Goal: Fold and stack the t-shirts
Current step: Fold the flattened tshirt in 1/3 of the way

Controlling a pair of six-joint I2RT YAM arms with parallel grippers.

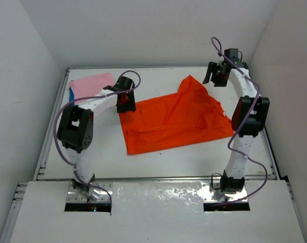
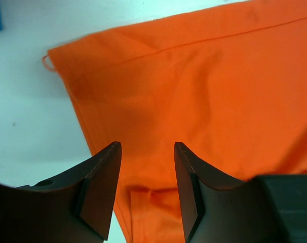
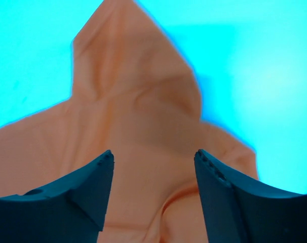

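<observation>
The orange-red t-shirt (image 1: pixel 174 119) lies spread and partly folded across the middle of the table. My left gripper (image 1: pixel 125 104) hovers over its back left corner. In the left wrist view that gripper (image 2: pixel 146 147) is open, with the orange cloth (image 2: pixel 219 76) below and nothing between the fingers. My right gripper (image 1: pixel 217 76) hangs over the shirt's back right point. In the right wrist view it (image 3: pixel 153 154) is open above the wrinkled cloth (image 3: pixel 138 111), which looks pale there. A folded pink t-shirt (image 1: pixel 92 83) rests at the back left on a blue one (image 1: pixel 71 94), of which only an edge shows.
White walls close in the table (image 1: pixel 158 164) on the left, back and right. A raised rim runs along its near edge, with both arm bases (image 1: pixel 87 190) in front of it. Purple cables loop off each arm.
</observation>
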